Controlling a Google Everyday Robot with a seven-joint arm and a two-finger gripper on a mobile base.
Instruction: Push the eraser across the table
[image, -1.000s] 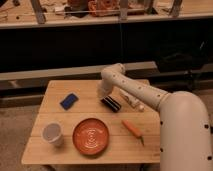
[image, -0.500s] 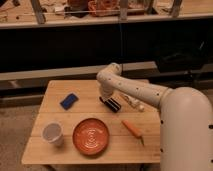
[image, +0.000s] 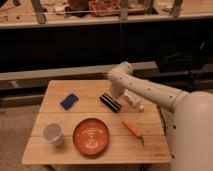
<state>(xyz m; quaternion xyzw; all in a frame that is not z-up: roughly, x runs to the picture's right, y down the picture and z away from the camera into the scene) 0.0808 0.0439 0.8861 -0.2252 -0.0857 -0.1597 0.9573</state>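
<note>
Since a moment ago the eraser (image: 110, 102) has stayed in place, and the arm has shifted above it; now the eraser lies slanted near the middle of the far half, with the gripper (image: 114, 93) above its far end, not touching it; we should keep the push low and slow and aimed along the wood, so the eraser slides and does not spin away; the orange plate (image: 91, 136) sits near in front, the blue block (image: 69, 101) to one side, the white bottle (image: 132, 100) just beside the arm, so we steer between them; the carrot (image: 132, 129) and the cup (image: 53, 134) are farther off; the arm hides the gripper, so we cannot tell how it stands
</note>
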